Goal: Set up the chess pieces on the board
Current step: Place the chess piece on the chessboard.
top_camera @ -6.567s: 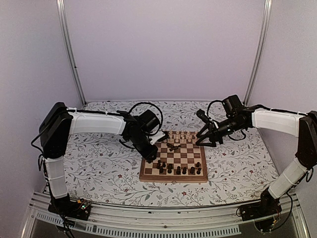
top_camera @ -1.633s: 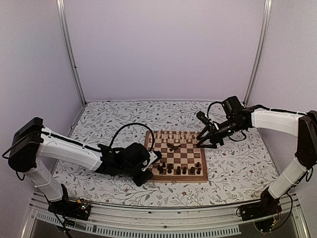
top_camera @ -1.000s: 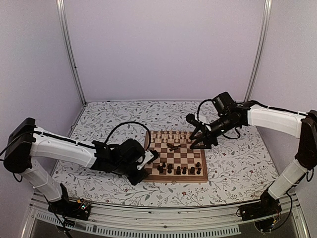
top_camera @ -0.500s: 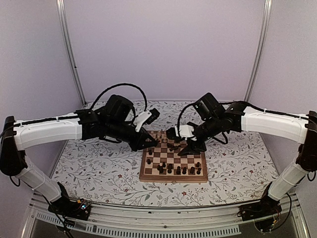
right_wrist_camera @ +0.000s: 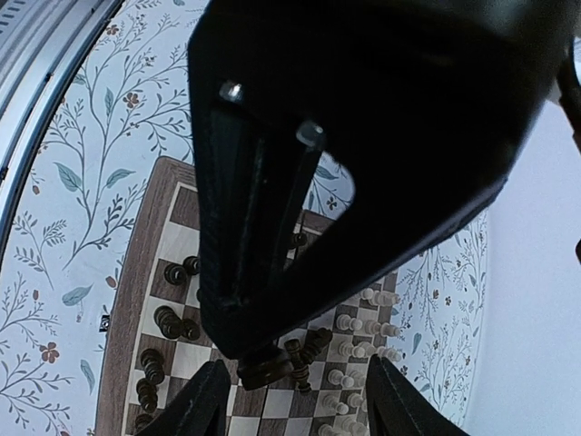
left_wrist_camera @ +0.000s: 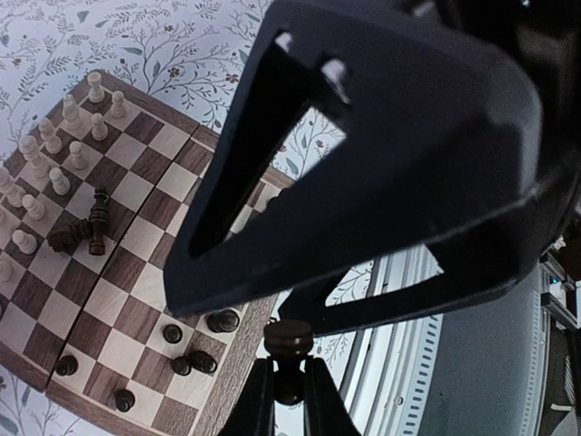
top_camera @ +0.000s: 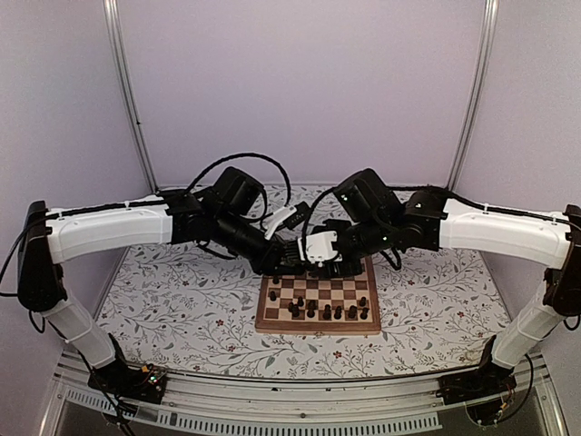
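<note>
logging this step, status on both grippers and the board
Left gripper shut on a dark piece. Right gripper open, empty. Board partly set, dark pieces toppled mid-board. Grippers crowd each other above it.

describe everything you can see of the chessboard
The chessboard is a square wooden board of dark brown and light tan squares, with a brown rim and a seam across its middle. It lies flat on the floral table. Pale pieces stand in two rows at its far side, and dark pieces stand loosely along the near side. A few dark ones are bunched near the centre, at least one on its side.
</note>
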Motion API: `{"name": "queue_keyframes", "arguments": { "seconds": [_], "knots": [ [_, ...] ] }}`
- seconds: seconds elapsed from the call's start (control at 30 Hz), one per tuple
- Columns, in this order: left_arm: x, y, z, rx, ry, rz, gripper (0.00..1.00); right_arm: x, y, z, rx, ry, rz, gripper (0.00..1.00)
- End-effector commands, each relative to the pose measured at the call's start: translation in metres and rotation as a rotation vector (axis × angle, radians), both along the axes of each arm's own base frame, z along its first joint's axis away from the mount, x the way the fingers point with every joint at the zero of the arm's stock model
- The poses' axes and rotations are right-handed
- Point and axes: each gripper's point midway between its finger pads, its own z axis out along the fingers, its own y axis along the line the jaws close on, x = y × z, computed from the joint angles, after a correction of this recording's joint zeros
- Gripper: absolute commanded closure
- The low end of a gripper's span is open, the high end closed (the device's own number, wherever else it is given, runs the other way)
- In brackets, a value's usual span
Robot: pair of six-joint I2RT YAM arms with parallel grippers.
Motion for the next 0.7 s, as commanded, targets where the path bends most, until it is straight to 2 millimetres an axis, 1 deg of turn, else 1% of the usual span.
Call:
{"name": "queue_keyframes", "arguments": {
  "seconds": [0.0,0.2,0.3,0.47,0.53,0.6,0.67],
  "knots": [
    [0.000,-0.003,0.004,-0.009,0.025,-0.017,0.90,-0.001,0.005,-0.001,-0.022,-0.068,0.012,0.49],
    [0.002,-0.005,0.001,-0.005,0.030,-0.013,0.90,-0.012,0.005,-0.006,-0.055,-0.092,0.049,0.53],
    [0.002,-0.006,0.001,-0.007,0.031,-0.015,0.90,-0.016,0.005,-0.011,-0.075,-0.104,0.058,0.61],
    [0.004,-0.006,0.005,-0.011,0.021,-0.010,0.89,-0.018,0.004,-0.018,-0.095,-0.104,0.063,0.75],
    [0.006,-0.005,0.006,-0.008,0.013,-0.002,0.86,-0.017,0.005,-0.017,-0.090,-0.106,0.059,0.80],
    [0.008,-0.003,0.008,-0.003,-0.001,0.013,0.81,-0.011,0.003,-0.014,-0.086,-0.124,0.019,0.83],
    [0.011,0.003,0.013,0.000,-0.037,0.040,0.79,-0.008,0.002,-0.010,-0.064,-0.111,-0.005,0.86]
  ]
}}
